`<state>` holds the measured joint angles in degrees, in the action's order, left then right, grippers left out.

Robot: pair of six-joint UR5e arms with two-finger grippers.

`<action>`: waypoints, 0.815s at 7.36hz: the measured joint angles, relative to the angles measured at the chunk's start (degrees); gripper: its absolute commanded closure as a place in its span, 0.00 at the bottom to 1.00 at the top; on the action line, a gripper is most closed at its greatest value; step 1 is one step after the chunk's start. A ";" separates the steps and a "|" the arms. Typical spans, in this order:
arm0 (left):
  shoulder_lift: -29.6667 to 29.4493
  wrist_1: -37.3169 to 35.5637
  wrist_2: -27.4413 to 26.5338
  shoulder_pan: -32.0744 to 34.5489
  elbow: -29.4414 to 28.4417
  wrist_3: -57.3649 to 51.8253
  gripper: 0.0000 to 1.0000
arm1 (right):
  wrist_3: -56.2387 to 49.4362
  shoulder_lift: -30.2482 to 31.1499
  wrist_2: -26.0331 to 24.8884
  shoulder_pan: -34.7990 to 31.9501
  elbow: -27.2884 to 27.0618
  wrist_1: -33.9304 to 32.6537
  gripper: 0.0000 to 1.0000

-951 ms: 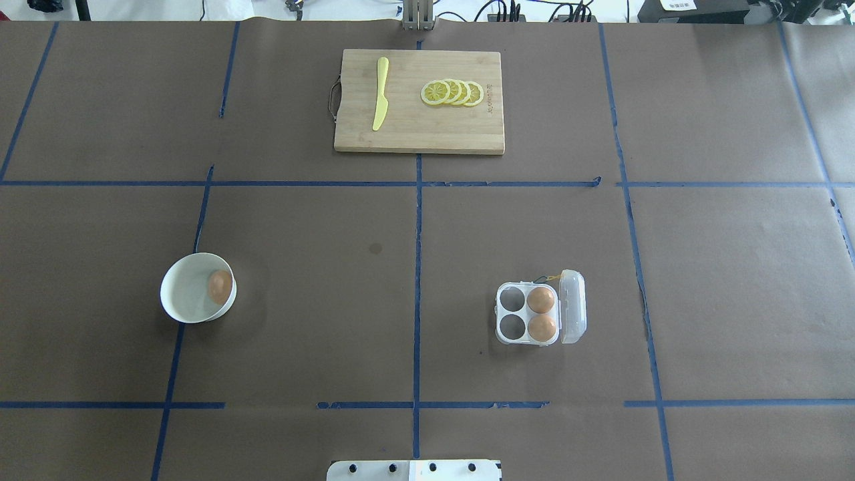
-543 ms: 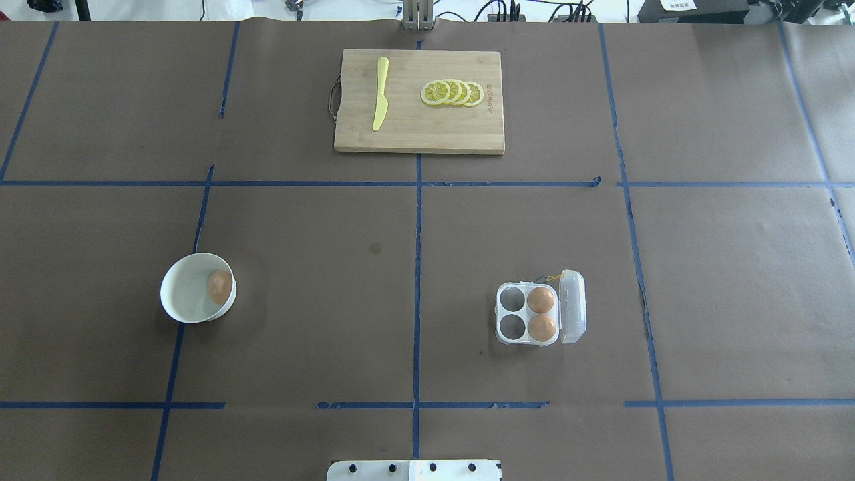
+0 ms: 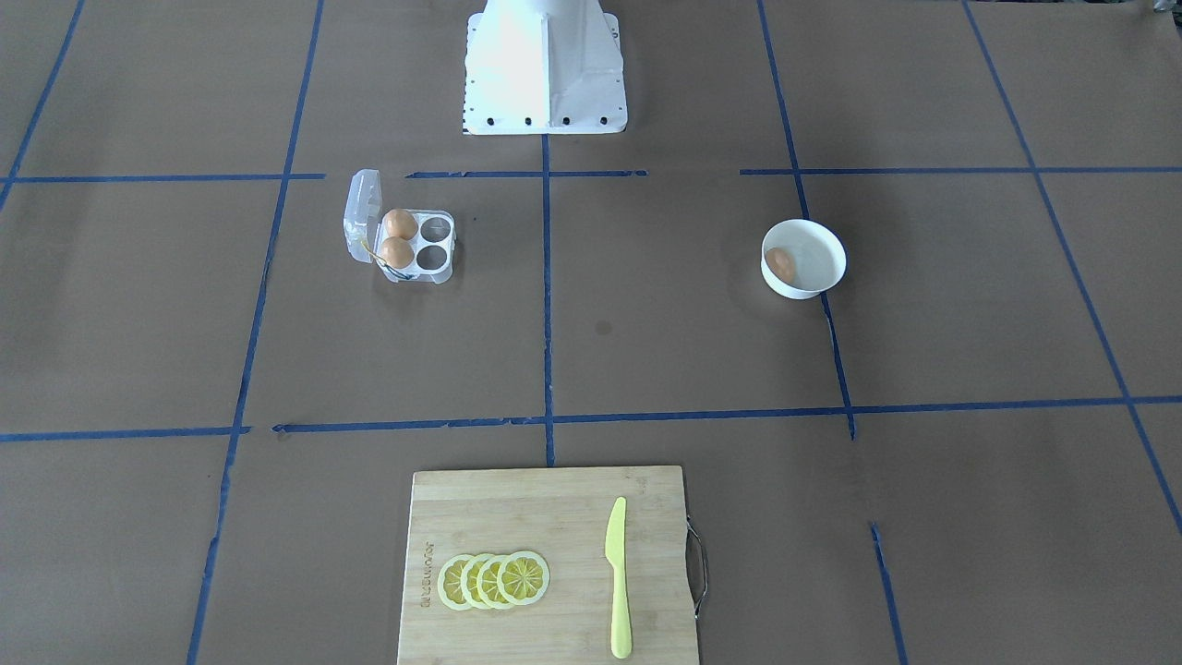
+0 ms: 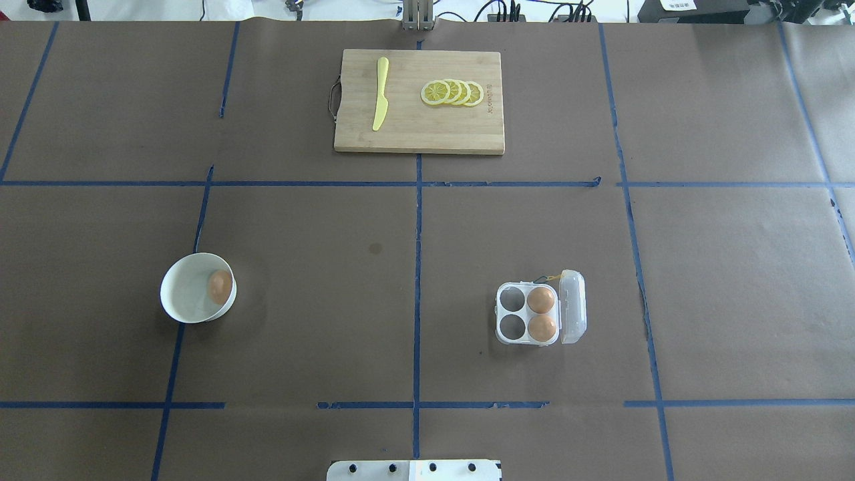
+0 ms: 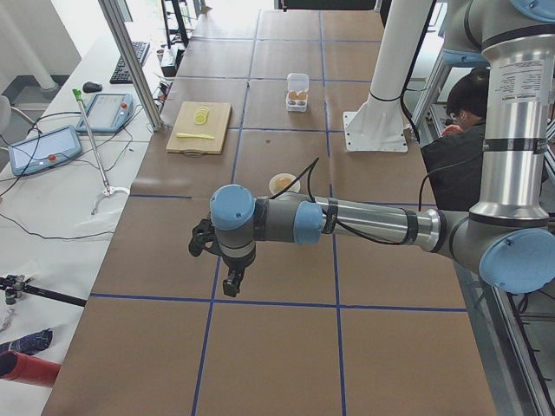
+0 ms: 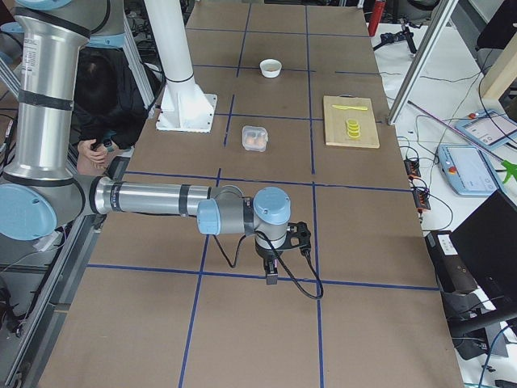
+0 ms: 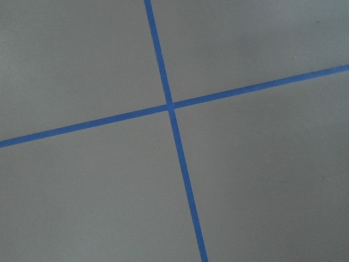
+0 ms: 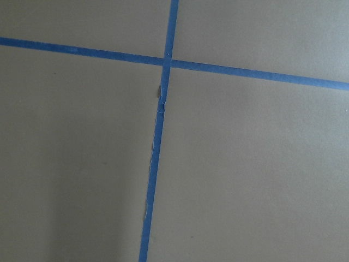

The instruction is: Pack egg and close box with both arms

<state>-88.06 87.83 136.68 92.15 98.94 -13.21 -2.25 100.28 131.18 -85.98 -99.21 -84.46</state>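
On the counter (image 4: 300,347), left, the egg (image 4: 220,286) sits in a bowl (image 4: 175,297); the box (image 4: 573,307), right, is open, two cups empty. Packing, closing remain. Left end effector (image 5: 231,286), right end effector (image 6: 271,278): cannot tell.

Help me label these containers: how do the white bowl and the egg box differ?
The bowl is round, white and opaque; the box is squarish, clear, with four cups. The bowl holds one egg; the box holds two eggs. The bowl has no lid; the box's lid stands open. Both sit on the table.
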 measured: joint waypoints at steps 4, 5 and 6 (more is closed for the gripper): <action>-0.50 20.32 -0.11 -0.04 -2.16 0.49 0.00 | 0.17 -2.05 -0.40 0.37 -0.69 1.36 0.00; -0.41 28.65 -0.10 -0.04 -3.13 0.53 0.00 | 0.17 -2.42 -0.40 0.37 -0.70 1.47 0.00; -0.51 36.08 -0.03 -0.04 -4.84 0.69 0.00 | 0.23 -2.95 -0.36 0.37 -0.55 1.47 0.00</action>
<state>-88.57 123.91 136.65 92.11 94.11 -12.52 -2.02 97.33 130.82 -85.61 -99.75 -82.99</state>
